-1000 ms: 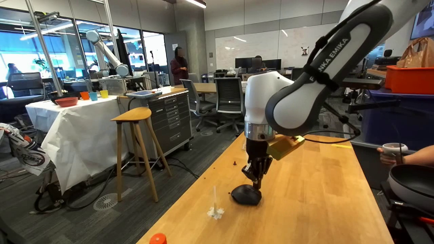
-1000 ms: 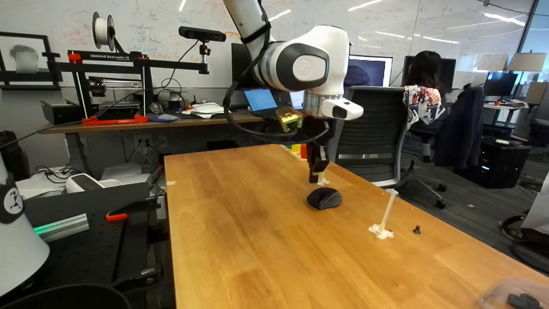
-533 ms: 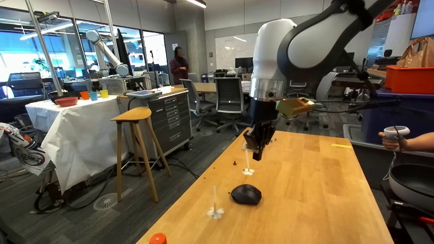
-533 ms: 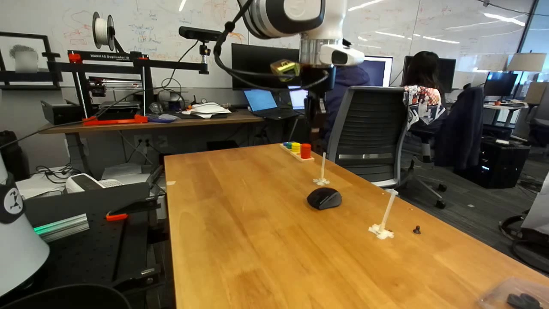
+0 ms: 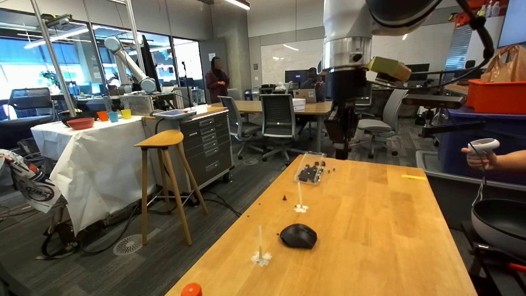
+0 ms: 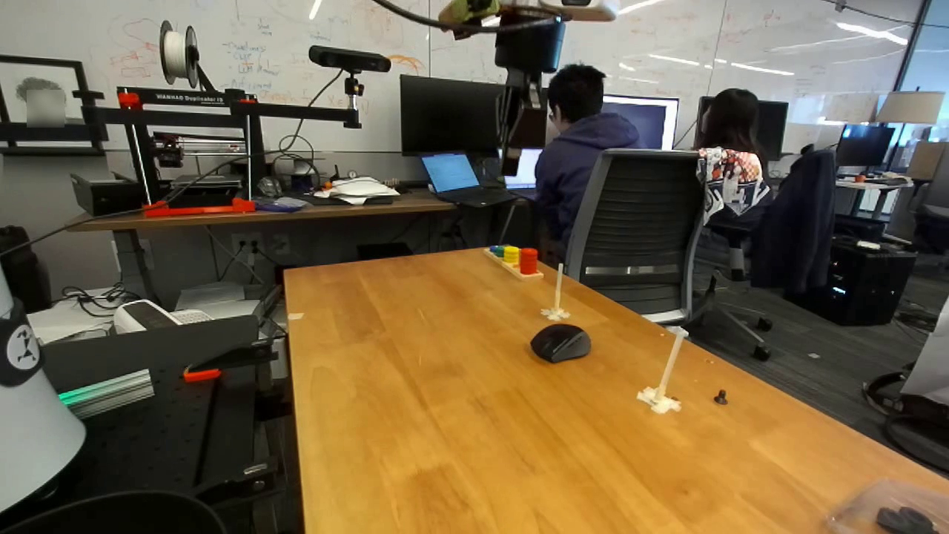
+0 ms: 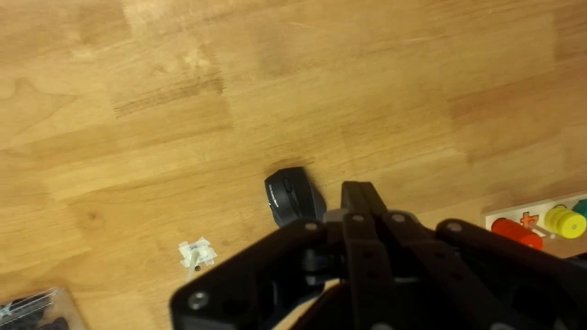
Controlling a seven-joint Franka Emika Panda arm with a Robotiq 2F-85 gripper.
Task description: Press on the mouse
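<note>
The black dome-shaped mouse (image 5: pixel 298 236) lies on the wooden table. It also shows in another exterior view (image 6: pixel 561 343) and in the wrist view (image 7: pixel 289 195), where its lower end is partly hidden by the gripper's linkage. My gripper (image 5: pixel 342 156) hangs in the air, well above the table and apart from the mouse. In an exterior view its fingertips (image 6: pixel 511 170) stand higher than the table's far edge. In the wrist view the two fingertips (image 7: pixel 357 185) are together with nothing between them.
Thin upright pegs taped to the table (image 5: pixel 260 257) (image 5: pixel 300 207) stand near the mouse. A clear plastic box with dark bits (image 5: pixel 311 169) lies at one table end. A wooden toy with coloured discs (image 6: pixel 519 265) lies along the edge. A small screw (image 6: pixel 721 397) lies on the table.
My gripper has risen from beside and just above the mouse to high over the table. It has also shifted away from the mouse sideways. The mouse has stayed in place.
</note>
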